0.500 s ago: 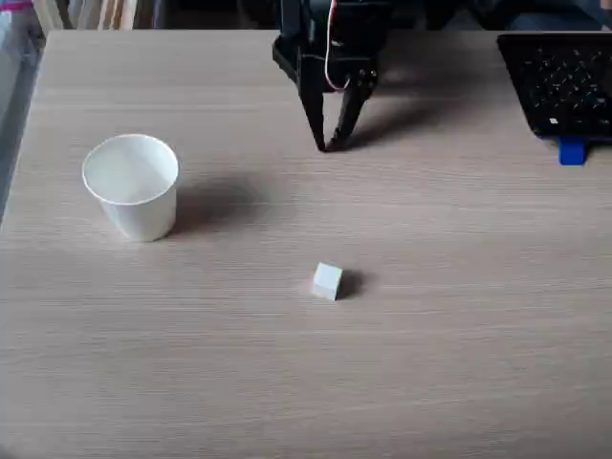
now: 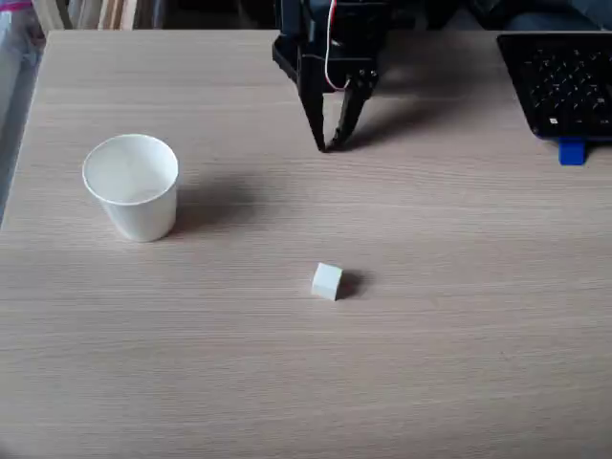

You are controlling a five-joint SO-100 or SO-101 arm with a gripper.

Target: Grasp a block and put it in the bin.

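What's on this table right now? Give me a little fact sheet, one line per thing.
pincer: black, tips together, pointing down near the table's far edge, holding nothing
block: small pale cube, alone mid-table, nearer the camera than the pincer
cup: white paper, upright, nothing visible inside, left of the block
laptop: far right corner
blue piece: by the laptop's edge
table: light wood

No text, label, brand, number or sign can be read anywhere in the fixed view. The keyboard point(image 2: 562, 84) at the upper right edge carries pale marks on its dark keys, but they are too small and blurred to make out. The cup point(image 2: 132, 186) and the block point(image 2: 326, 281) have plain, unmarked sides.
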